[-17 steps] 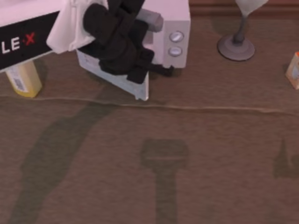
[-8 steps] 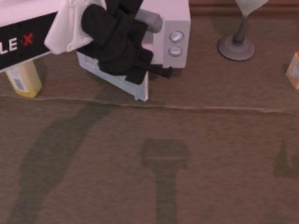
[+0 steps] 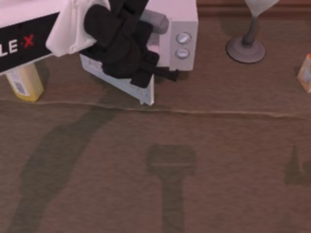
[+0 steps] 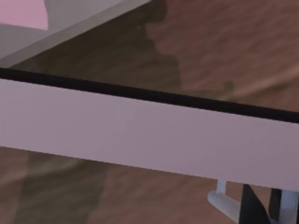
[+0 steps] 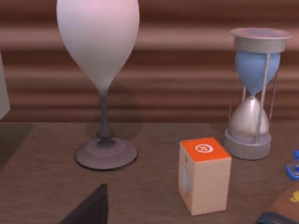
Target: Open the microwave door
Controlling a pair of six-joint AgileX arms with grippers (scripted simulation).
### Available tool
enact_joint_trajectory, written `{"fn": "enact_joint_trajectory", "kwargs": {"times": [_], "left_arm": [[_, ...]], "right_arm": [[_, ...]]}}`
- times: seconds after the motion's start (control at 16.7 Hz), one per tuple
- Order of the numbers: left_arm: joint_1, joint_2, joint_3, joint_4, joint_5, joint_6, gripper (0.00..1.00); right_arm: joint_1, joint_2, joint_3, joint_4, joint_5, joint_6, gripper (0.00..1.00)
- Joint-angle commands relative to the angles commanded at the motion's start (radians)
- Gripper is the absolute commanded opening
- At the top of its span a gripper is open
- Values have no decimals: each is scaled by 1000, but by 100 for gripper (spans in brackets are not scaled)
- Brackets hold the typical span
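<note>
The white microwave (image 3: 182, 19) stands at the back of the table, with two silver knobs (image 3: 183, 38) on its right panel. The microwave door (image 3: 121, 83) is swung partly out towards the front left, its free edge (image 3: 148, 96) pointing forward. My left gripper (image 3: 163, 74) is black and sits at that free edge. In the left wrist view the door (image 4: 140, 130) crosses the picture as a pale band, and the left gripper (image 4: 264, 207) is shut on the grey handle bar (image 4: 224, 204). My right gripper (image 5: 182, 219) is out of the top view and open, holding nothing.
A tall wine glass (image 3: 248, 46) stands right of the microwave, also in the right wrist view (image 5: 100, 70). An orange-topped box (image 5: 204, 175) and an hourglass (image 5: 252, 93) stand beyond it. A yellow bottle (image 3: 24, 82) sits at the left under my arm.
My left gripper has shifted very slightly to the left at the door's edge. The door stands at about the same angle.
</note>
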Motion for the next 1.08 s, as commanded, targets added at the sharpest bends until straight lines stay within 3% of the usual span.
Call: {"fn": "enact_joint_trajectory", "kwargs": {"times": [0.6, 1.08], "left_arm": [[-5, -1, -2, 1, 8, -1, 0], [42, -71, -88, 18, 78, 134, 0]], "right_arm": [[0, 0, 0, 0, 0, 0, 100], [0, 0, 0, 0, 0, 0, 100]]}}
